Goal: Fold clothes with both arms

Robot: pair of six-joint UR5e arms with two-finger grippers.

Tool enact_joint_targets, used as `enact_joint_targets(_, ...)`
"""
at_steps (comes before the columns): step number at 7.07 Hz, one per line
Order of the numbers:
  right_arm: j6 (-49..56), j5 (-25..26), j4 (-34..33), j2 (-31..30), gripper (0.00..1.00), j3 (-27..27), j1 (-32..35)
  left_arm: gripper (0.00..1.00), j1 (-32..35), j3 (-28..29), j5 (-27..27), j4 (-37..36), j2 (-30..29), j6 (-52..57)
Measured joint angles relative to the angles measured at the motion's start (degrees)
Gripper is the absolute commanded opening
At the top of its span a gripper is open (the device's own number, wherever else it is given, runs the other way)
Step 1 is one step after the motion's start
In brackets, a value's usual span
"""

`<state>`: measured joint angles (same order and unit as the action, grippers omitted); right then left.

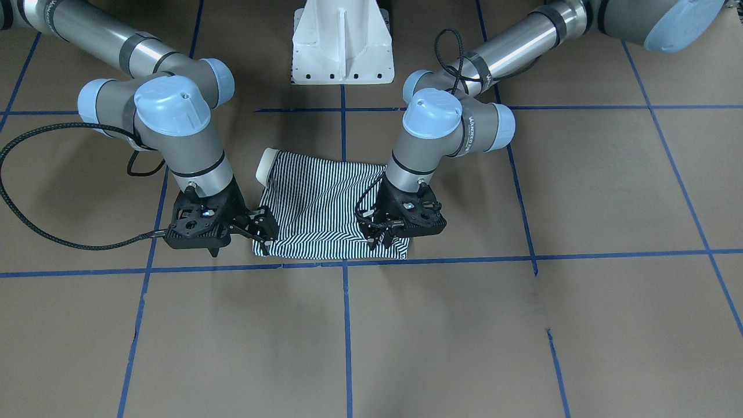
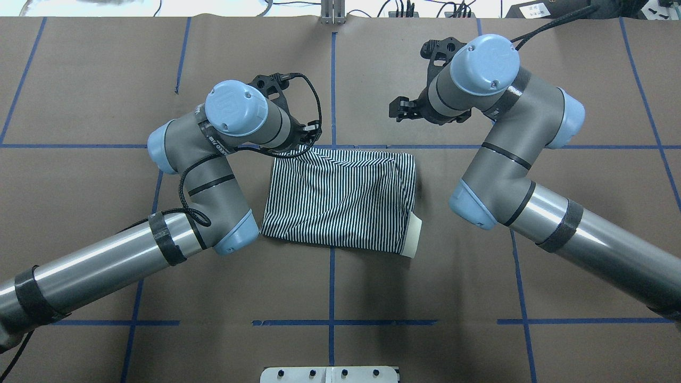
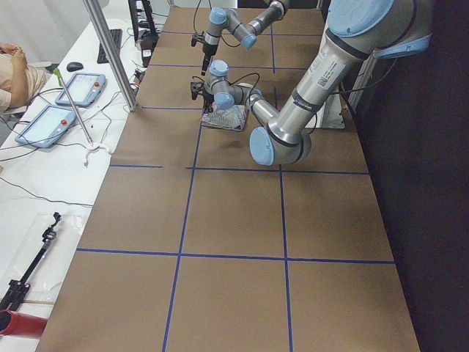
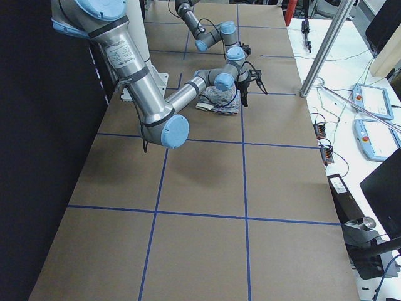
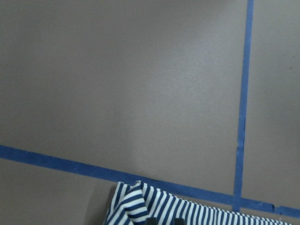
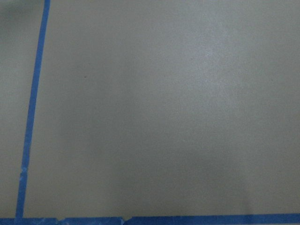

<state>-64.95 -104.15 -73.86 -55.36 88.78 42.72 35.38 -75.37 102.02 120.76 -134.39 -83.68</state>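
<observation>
Striped polo shirt (image 2: 340,197) folded, flat mid-counter (image 2: 96,213). Left tool (image 1: 378,237) low on shirt's corner nearest operator-side edge; grip: cannot tell. Right tool (image 1: 261,229) spread, raised by neighbouring corner.

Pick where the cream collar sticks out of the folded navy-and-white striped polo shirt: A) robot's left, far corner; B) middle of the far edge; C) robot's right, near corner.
C: overhead, the cream collar juts from the striped polo shirt's corner on the robot's right, nearest the robot.
</observation>
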Motion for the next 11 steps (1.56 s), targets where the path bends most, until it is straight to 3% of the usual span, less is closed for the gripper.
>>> enact_joint_targets(3,0.0,0.1,0.2,-0.5,1.00,0.0,0.0,0.40,-1.1,-0.1,0.0,0.7,0.4,0.0)
enact_joint_targets(4,0.0,0.1,0.2,-0.5,1.00,0.0,0.0,0.28,-1.5,-0.1,0.0,0.9,0.4,0.0)
enact_joint_targets(5,0.0,0.1,0.2,-0.5,1.00,0.0,-0.1,0.00,-1.9,-0.1,-0.1,1.0,0.5,-0.1)
enact_joint_targets(8,-0.1,0.3,0.1,-0.5,1.00,0.1,-0.2,0.00,-2.1,-0.3,-0.8,1.1,0.6,0.9)
enact_joint_targets(11,-0.1,0.8,0.2,-0.5,1.00,0.1,-0.6,0.00,2.3,1.0,-1.6,1.3,0.8,7.5)
